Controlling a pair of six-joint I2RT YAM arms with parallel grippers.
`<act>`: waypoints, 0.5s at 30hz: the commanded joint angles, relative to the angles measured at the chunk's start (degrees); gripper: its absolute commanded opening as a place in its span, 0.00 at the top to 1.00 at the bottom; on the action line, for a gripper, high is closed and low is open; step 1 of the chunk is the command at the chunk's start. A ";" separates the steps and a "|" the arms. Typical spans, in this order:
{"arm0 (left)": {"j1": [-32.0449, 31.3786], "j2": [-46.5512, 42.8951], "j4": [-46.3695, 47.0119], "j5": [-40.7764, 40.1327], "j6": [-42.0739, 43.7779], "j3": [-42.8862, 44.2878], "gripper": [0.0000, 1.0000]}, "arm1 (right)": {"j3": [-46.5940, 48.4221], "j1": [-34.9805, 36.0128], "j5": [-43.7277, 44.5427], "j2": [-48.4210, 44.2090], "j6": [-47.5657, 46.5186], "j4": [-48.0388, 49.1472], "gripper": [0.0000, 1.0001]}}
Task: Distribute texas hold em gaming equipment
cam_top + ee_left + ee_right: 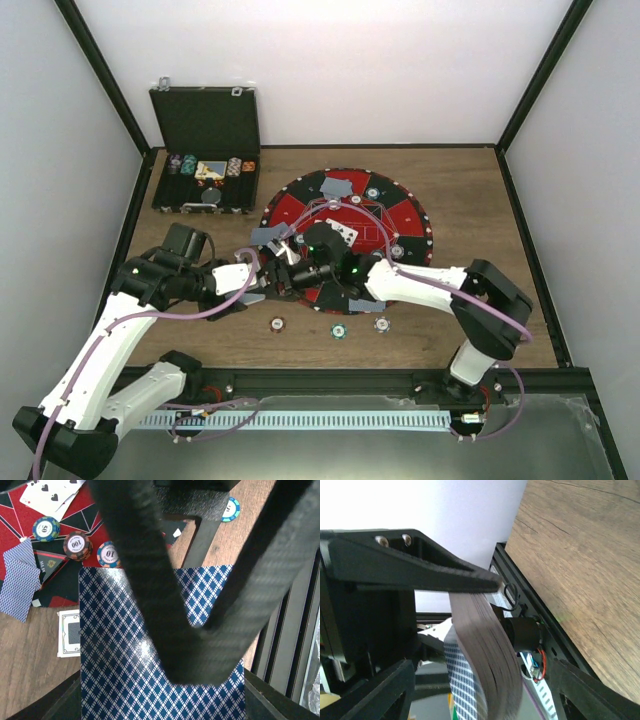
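The top external camera looks down from above and behind the arm bases over the whole table (480, 200); the left wrist camera faces steeply down, very near the card deck (125, 680), sharing the round mat (400, 215) with the overhead view; the right wrist camera, rolled sideways, sits close against the same deck's edge and seems to face the table's edge rail (507, 565).

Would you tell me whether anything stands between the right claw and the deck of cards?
Nothing visible does. The left claw is shut on the deck, and in the right wrist view the deck's edge lies just under the finger of the open right claw.
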 commanded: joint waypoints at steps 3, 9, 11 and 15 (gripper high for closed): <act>0.08 -0.74 -0.06 1.25 -0.16 1.03 0.89 | 5.47 1.01 -2.25 3.60 2.36 4.29 0.26; 0.10 -0.66 -0.15 1.12 -0.15 1.28 0.89 | 6.30 1.66 -3.86 6.70 3.66 6.39 0.31; 0.07 -0.66 -0.14 1.07 -0.03 1.37 0.88 | 5.89 1.76 -4.20 7.09 4.08 7.04 0.34; 0.11 -0.39 -0.16 1.20 0.06 1.41 0.88 | 5.89 1.71 -4.35 7.67 4.02 7.20 0.39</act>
